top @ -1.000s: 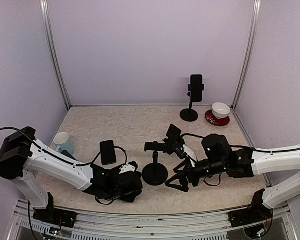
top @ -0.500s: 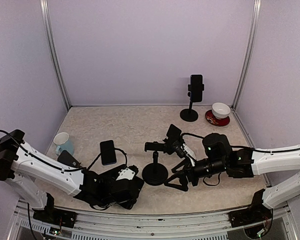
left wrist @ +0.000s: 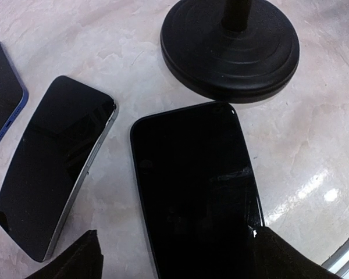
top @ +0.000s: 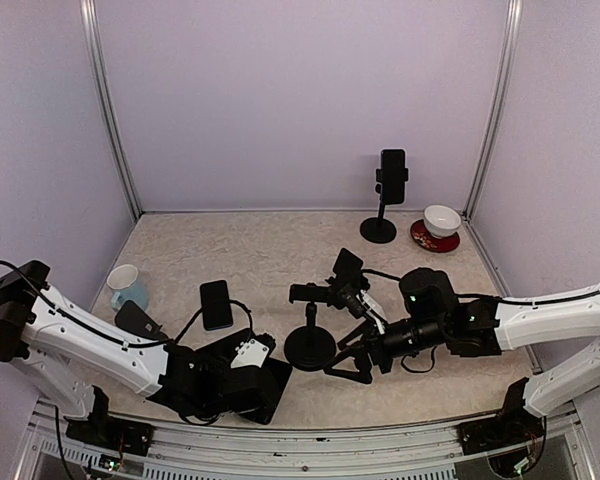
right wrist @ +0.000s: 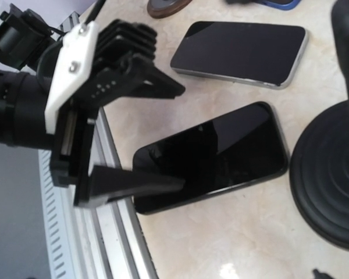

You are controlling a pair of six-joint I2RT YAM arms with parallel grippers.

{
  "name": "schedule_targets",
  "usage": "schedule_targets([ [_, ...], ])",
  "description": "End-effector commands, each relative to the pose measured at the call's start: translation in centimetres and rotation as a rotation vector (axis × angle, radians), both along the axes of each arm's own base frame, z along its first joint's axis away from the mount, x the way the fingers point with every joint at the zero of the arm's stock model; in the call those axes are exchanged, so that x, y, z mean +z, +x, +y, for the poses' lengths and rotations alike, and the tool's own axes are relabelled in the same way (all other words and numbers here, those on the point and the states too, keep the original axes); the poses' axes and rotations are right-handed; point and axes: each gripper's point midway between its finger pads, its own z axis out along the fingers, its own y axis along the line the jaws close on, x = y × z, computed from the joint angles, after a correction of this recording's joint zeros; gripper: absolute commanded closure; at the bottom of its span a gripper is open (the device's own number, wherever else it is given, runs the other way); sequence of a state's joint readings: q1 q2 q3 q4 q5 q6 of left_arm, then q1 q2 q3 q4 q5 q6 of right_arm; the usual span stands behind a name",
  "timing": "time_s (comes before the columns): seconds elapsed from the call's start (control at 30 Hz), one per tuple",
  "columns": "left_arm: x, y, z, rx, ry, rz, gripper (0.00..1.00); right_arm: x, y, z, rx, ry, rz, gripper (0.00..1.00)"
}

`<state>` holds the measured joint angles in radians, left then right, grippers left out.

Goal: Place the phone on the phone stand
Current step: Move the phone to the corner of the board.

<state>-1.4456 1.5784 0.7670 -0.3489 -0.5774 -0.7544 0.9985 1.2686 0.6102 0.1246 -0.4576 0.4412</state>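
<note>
A black phone (left wrist: 195,186) lies flat on the table just in front of the round base of the empty phone stand (left wrist: 230,49), which shows in the top view (top: 311,345) with its clamp up. My left gripper (left wrist: 174,258) hangs low over the phone's near end, open, one finger on each side; the right fingertip (left wrist: 291,256) is at the phone's edge, the left one stands apart. In the right wrist view the same phone (right wrist: 215,154) lies partly under a left-gripper finger. My right gripper (top: 352,362) is open and empty beside the stand's base.
A silver-edged phone (left wrist: 52,174) and a blue phone (left wrist: 3,87) lie left of the black one. A second stand (top: 391,175) holding a phone is at the back right, next to a bowl (top: 441,218) on a red saucer. A cup (top: 125,283) sits far left. The table's front rail (right wrist: 113,232) is close.
My left arm has carried its gripper slightly toward the table's front over the black phone, and its jaws have widened. The right gripper has edged a little left.
</note>
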Motion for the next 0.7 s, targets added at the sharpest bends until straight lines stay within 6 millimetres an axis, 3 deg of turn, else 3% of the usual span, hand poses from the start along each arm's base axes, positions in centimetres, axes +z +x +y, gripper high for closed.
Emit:
schedule_targets([
  [0.0,-0.3,-0.4,-0.2,0.026,-0.018,0.035,0.02,-0.4,0.3,0.0,-0.009,-0.001,0.004,0.0],
  [0.27,-1.4,-1.5,-1.6,-0.022,-0.043,0.12,0.01,-0.9,0.3,-0.1,-0.011,-0.017,0.001,0.0],
  [0.67,-4.1,-2.2,-0.5,0.041,0.072,0.178,0.01,-1.2,0.4,-0.4,-0.016,-0.029,-0.014,0.0],
])
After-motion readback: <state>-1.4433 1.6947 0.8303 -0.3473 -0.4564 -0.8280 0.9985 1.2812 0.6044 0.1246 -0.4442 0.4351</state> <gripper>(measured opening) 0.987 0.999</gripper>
